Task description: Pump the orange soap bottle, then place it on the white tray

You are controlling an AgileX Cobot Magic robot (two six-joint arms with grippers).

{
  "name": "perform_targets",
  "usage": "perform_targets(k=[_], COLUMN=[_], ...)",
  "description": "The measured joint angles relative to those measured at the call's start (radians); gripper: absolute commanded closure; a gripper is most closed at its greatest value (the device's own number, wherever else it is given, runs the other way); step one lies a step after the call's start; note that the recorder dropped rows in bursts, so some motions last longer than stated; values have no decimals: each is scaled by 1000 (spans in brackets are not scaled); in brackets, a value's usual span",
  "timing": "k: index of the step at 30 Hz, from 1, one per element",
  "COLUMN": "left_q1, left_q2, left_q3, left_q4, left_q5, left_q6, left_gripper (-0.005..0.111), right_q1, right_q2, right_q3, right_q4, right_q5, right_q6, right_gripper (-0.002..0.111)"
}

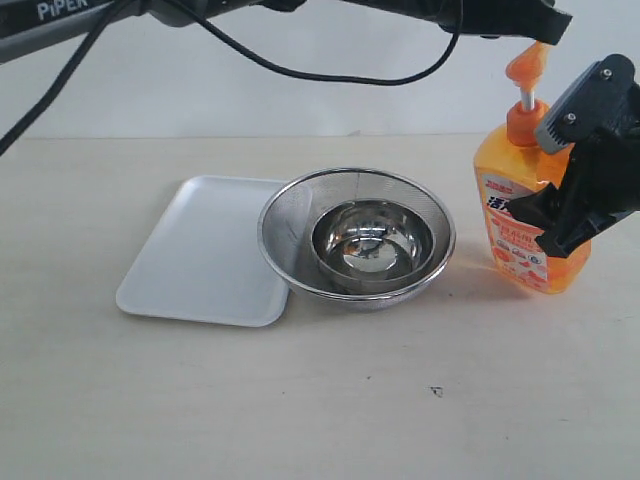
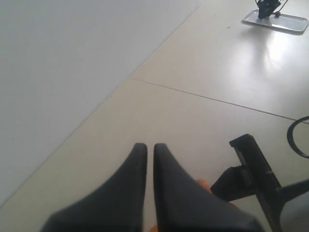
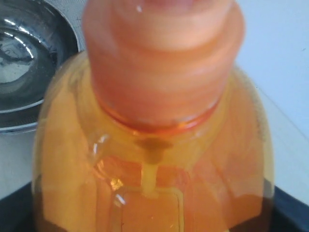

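Observation:
The orange soap bottle (image 1: 517, 215) stands upright at the table's right side, its white stem raised under the orange pump head (image 1: 527, 63). My right gripper (image 1: 565, 170) is shut on the bottle's body from the right, and the bottle (image 3: 154, 145) fills the right wrist view. My left gripper (image 1: 545, 27) reaches across from the left and sits right over the pump head; whether it touches is unclear. In the left wrist view this gripper (image 2: 150, 147) is shut and empty, with a bit of orange pump head (image 2: 203, 184) beneath it. The white tray (image 1: 200, 250) lies flat at the left.
A round steel mesh strainer bowl (image 1: 290, 215) holding a small shiny steel bowl (image 1: 372, 240) stands between tray and bottle, its rim overlapping the tray's right edge. A black cable (image 1: 330, 72) hangs from the left arm above the table's back.

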Motion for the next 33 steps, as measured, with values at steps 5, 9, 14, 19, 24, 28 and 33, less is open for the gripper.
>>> perform_targets(k=[5,9,14,19,24,28,33], left_q1=[0,0,0,0,0,-2,-2], left_q2=[-32,-36,-36,-26,-14,-14,-14], left_q3=[-2,-1,-1,-1,-1,-1,-1], left_q4=[66,75,83,83,81,56,1], left_q5=[51,94,94,83,81,84,114], left_q6=[-66,-75,-81,-88,-93,-95,-69], left_gripper=[102,102,102,102,102,102,102], right_q1=[0,0,0,0,0,0,0], right_q2=[0,0,0,0,0,0,0], right_q3=[0,0,0,0,0,0,0], right_q4=[0,0,0,-2,-2,-2,-2], right_q5=[2,4,4,4,4,6,6], right_q6=[4,6,8,10,11,11,14], right_gripper=[108,108,108,108,108,108,108])
